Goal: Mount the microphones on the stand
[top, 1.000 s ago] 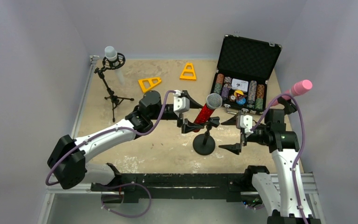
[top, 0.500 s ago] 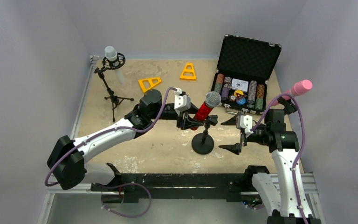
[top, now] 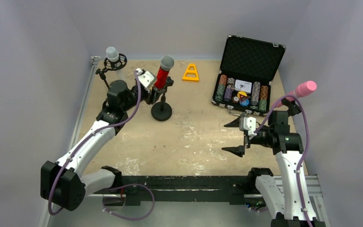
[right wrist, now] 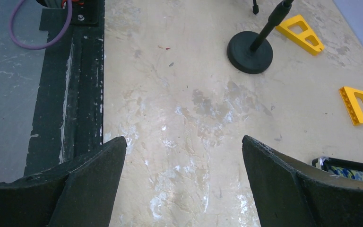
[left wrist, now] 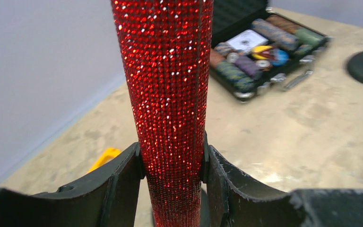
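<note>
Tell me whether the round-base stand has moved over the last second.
Yes. The round-base stand with the red microphone went left and toward the far edge, away from the chip case, nearer the tripod stand.

An open black case (top: 250,56) is seen at the upper right of the top view, its lid propped up, and stacks of coloured chips (top: 255,93) are held inside. A yellow triangle (top: 191,72) is laid flat left of it on the sandy table (top: 194,137). A black rail (top: 179,182) is seen along the table's bottom edge.
</note>
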